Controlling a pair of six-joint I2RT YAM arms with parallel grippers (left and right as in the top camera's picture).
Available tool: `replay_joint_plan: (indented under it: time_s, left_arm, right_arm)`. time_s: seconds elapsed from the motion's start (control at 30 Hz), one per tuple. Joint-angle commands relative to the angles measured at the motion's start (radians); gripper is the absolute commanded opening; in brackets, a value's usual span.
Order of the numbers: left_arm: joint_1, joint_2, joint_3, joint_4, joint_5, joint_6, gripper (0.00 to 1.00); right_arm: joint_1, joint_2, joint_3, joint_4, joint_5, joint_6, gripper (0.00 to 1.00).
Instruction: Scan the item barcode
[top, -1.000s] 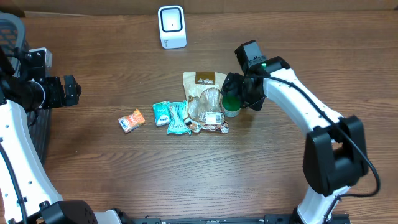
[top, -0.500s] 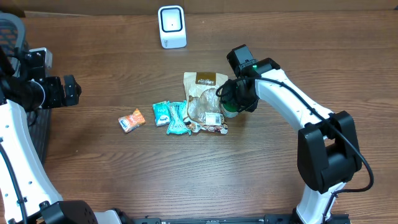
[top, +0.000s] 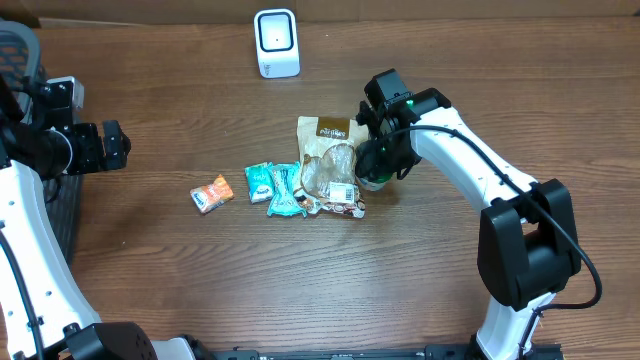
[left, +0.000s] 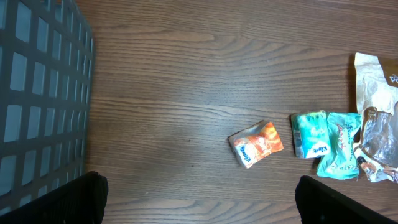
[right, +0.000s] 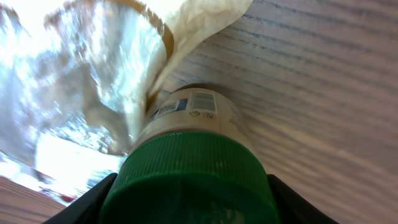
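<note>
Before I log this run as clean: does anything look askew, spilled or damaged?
Nothing spilled. One oddity: the edge of the crumpled pouch rests against the green-capped bottle held by the right gripper, crowding its label.

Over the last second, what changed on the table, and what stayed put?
The right hand turned over the green-capped bottle and closed its fingers around the cap. The bottle still stands on the table against the pouch. Unchanged: the small packets, the white scanner, and the left hand, open and off to the side.
</note>
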Motion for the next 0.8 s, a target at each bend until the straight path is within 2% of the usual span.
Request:
replay_joint_plan:
  time_s: [0.0,0.13,0.27,0.3,0.33,0.4,0.5,0.57,0.63,0.67,0.7,0.77]
  left_arm:
    - [0.000,-0.028,0.023,0.001,0.012,0.026,1.00]
    - [0.000,-0.028,0.023,0.001,0.012,0.027,0.99]
    - [0.000,-0.028,0.023,0.001,0.012,0.027,1.00]
    - [0.000,-0.028,0.023,0.001,0.012,0.026,1.00]
    - [0.000,-0.028,0.023,0.001,0.012,0.026,1.00]
    - [0.000,-0.028,0.023,0.001,0.012,0.027,1.00]
    - [0.000,-0.028,0.023,0.001,0.012,0.026,1.00]
    - [0.000,-0.028,0.023,0.001,0.012,0.027,0.99]
    - [0.000,-0.028,0.023,0.001,0.012,0.027,1.00]
    - [0.000,-0.028,0.023,0.001,0.012,0.026,1.00]
    - [0.000,-0.028,0.023,0.001,0.012,0.027,0.99]
    - [0.000,-0.028,0.023,0.001,0.012,0.026,1.00]
  right_arm:
    - [-0.002,-0.006,0.039,-0.014,0.121,-0.231,0.50]
    - [-0.002,-0.006,0.039,-0.031,0.139,-0.312,0.54]
    - [-0.002,-0.006,0.041,-0.032,0.132,-0.307,0.65]
    - [-0.002,-0.006,0.048,-0.033,0.131,-0.253,0.72]
    - [-0.002,-0.006,0.066,-0.036,0.131,-0.162,0.84]
    - [-0.005,-0.006,0.107,-0.057,0.123,-0.069,0.93]
    - [-0.009,-0.006,0.213,-0.139,0.074,0.011,0.95]
    - [-0.011,-0.006,0.279,-0.187,0.064,0.090,1.00]
    - [-0.014,-0.006,0.316,-0.213,0.063,0.238,1.00]
    - [-0.019,-0.006,0.319,-0.235,0.063,0.426,1.00]
    - [-0.024,-0.005,0.312,-0.249,0.063,0.534,1.00]
    - [-0.026,-0.003,0.281,-0.255,0.064,0.659,0.98]
